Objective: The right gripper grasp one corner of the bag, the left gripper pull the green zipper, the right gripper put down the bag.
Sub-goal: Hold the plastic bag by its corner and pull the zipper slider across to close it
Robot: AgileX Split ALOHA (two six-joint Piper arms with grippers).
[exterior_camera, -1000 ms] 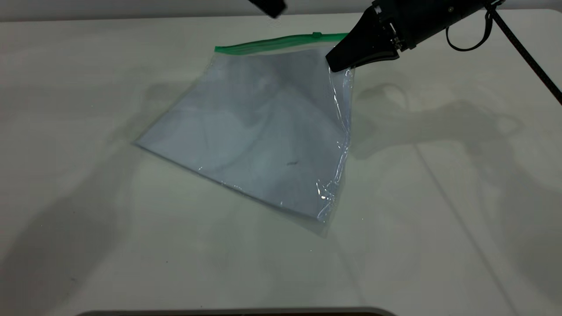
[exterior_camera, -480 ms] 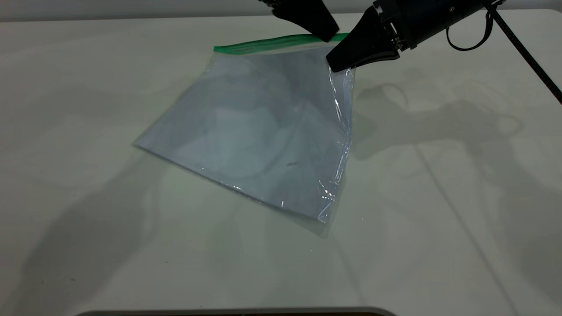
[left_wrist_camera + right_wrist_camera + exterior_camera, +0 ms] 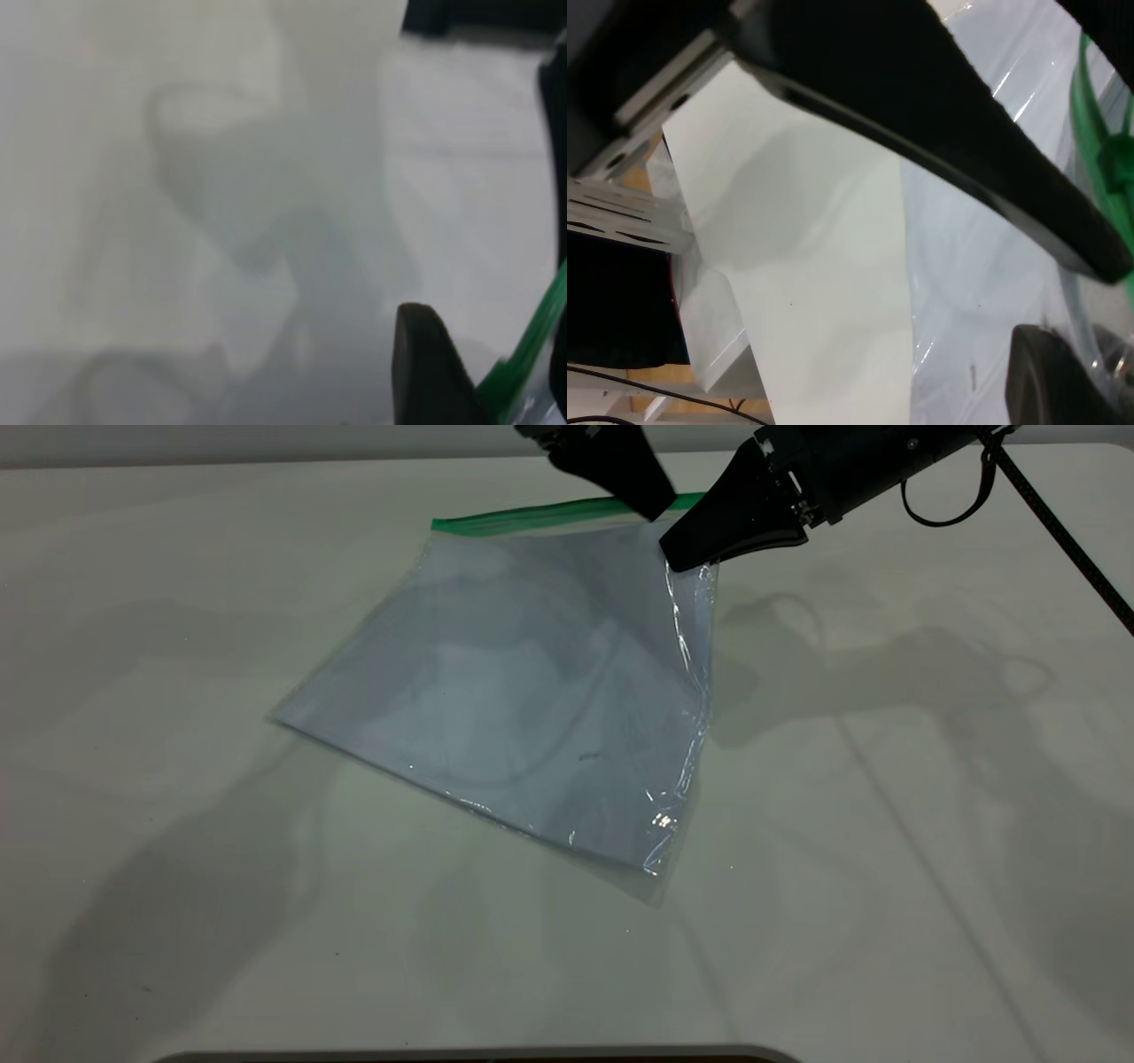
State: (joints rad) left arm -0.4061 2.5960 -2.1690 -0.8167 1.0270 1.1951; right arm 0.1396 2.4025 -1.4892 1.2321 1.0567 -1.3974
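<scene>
A plain white table (image 3: 886,868) carries the bag (image 3: 532,700), tilted, its green zipper (image 3: 532,514) edge raised toward the far edge. The right end effector (image 3: 678,556) pinches its far-right corner; the left end effector (image 3: 654,506) is at the zipper, its opening unclear.

You see the bag (image 3: 532,691) as clear, glossy plastic film, creased and glinting along its right edge, with pale matt sheets inside, perhaps paper. Its zipper (image 3: 532,514) looks like smooth green plastic. Both grippers, left (image 3: 654,509) and right (image 3: 675,558), are matt black; the table (image 3: 177,868) is smooth and matt.
</scene>
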